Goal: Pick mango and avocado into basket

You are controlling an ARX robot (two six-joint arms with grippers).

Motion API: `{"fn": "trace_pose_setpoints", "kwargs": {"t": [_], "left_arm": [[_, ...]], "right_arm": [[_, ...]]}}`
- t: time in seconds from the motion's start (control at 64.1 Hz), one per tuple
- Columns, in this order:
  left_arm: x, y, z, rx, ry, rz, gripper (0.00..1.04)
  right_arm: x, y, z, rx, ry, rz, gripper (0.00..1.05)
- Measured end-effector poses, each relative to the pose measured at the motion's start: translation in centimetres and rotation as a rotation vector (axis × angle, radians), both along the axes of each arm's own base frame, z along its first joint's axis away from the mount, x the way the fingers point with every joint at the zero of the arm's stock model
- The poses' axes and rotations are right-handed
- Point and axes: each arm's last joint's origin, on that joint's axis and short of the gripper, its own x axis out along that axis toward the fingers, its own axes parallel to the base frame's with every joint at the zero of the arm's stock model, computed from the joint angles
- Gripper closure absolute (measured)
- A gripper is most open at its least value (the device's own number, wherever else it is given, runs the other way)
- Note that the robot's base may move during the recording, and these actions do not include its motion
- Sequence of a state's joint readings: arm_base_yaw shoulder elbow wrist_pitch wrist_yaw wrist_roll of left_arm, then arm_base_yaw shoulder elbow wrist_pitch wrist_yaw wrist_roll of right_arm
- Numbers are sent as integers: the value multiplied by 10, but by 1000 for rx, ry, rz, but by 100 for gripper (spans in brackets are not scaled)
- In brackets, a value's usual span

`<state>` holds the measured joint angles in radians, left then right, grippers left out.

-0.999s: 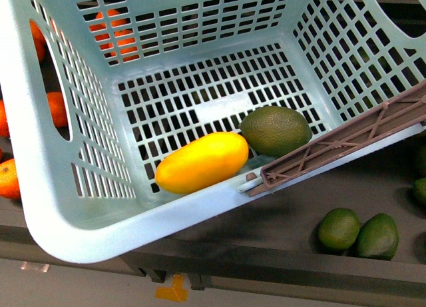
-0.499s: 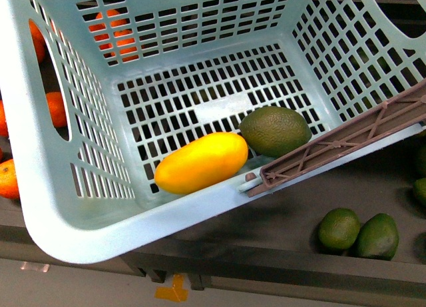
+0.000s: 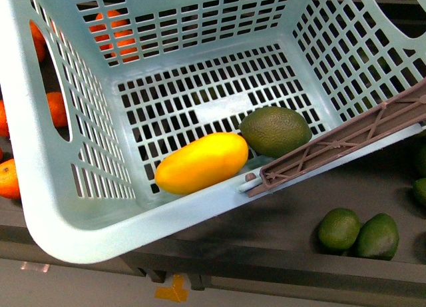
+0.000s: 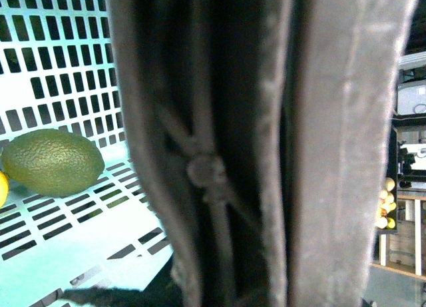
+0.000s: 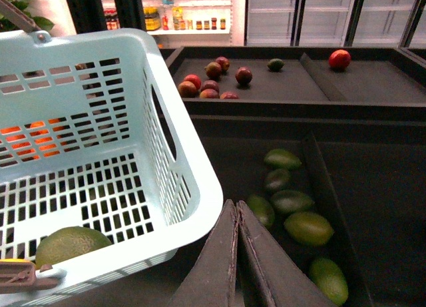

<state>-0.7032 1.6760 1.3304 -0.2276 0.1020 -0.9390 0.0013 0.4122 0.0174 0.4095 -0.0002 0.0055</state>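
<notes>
The light teal basket (image 3: pixel 40 187) fills the front view, tilted. On its slotted floor the yellow-orange mango (image 3: pixel 202 162) lies against the near wall, with the dark green avocado (image 3: pixel 275 130) touching its right end. The brown-grey handle (image 3: pixel 346 144) crosses the basket's right rim. The left wrist view is filled by that handle (image 4: pixel 219 147), which my left gripper is shut on; its fingers are hidden. The avocado (image 4: pixel 52 162) shows there too on the basket floor (image 4: pixel 66 240). My right gripper (image 5: pixel 236 210) is shut and empty, just outside the basket's corner (image 5: pixel 200 194). The avocado (image 5: pixel 72 244) shows inside.
Oranges (image 3: pixel 8 177) lie left of and behind the basket. Green fruits (image 3: pixel 359 234) sit on the dark shelf at lower right. Several green fruits (image 5: pixel 293 207) lie in a dark bin beyond my right gripper, with red fruits (image 5: pixel 213 77) on a farther shelf.
</notes>
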Motion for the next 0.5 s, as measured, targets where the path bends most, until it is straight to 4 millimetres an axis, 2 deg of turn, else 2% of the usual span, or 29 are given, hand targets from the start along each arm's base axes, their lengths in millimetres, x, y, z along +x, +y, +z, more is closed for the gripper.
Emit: {"fn": "trace_pose_setpoints", "kwargs": {"t": [0.499], "left_arm": [[0,0,0,0,0,-1,90]], "right_arm": [[-14,0,0,0,-3,0,103]]}}
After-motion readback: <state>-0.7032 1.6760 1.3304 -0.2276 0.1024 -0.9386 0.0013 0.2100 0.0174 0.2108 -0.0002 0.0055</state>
